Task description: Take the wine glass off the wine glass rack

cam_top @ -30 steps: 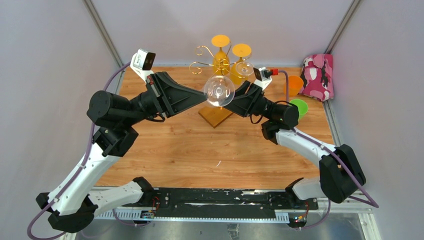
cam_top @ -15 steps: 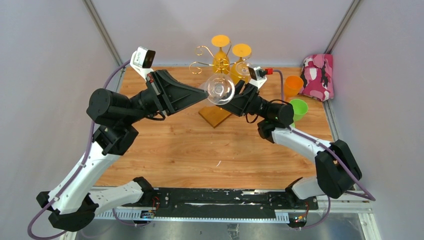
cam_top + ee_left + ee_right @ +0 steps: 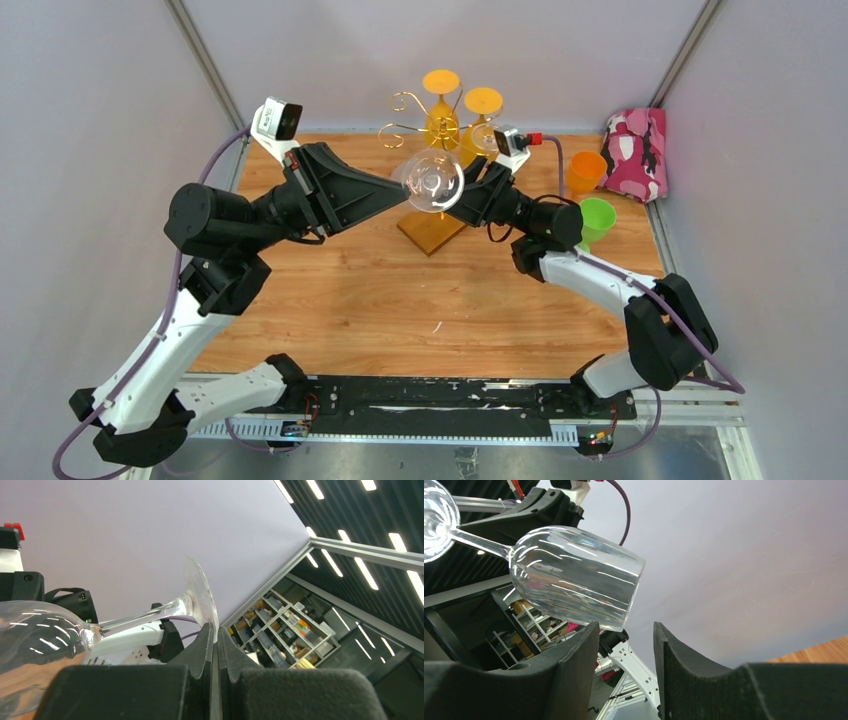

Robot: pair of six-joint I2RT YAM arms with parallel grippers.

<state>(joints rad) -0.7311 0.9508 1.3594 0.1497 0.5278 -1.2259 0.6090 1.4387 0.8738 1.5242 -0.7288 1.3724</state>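
Observation:
The clear wine glass [image 3: 432, 181] hangs in the air upside down, in front of the gold wire wine glass rack [image 3: 428, 127] and above its wooden base [image 3: 432, 233]. My left gripper [image 3: 403, 186] is shut on the rim of the glass's foot [image 3: 201, 596]; the stem runs left to the bowl [image 3: 35, 645]. My right gripper [image 3: 463, 197] is open beside the bowl [image 3: 574, 575]. The bowl's rim sits just above the left fingertip [image 3: 586, 635], and nothing lies between the jaws [image 3: 626, 630].
Two orange glasses [image 3: 441, 82] [image 3: 483, 100] and a clear one [image 3: 489, 137] hang on the rack. An orange cup [image 3: 585, 170], a green cup [image 3: 598, 215] and a pink patterned bag [image 3: 635, 150] stand at the back right.
The right arm has reached left toward the bowl and its jaws have opened a little wider. The held glass has shifted slightly left with the left gripper.

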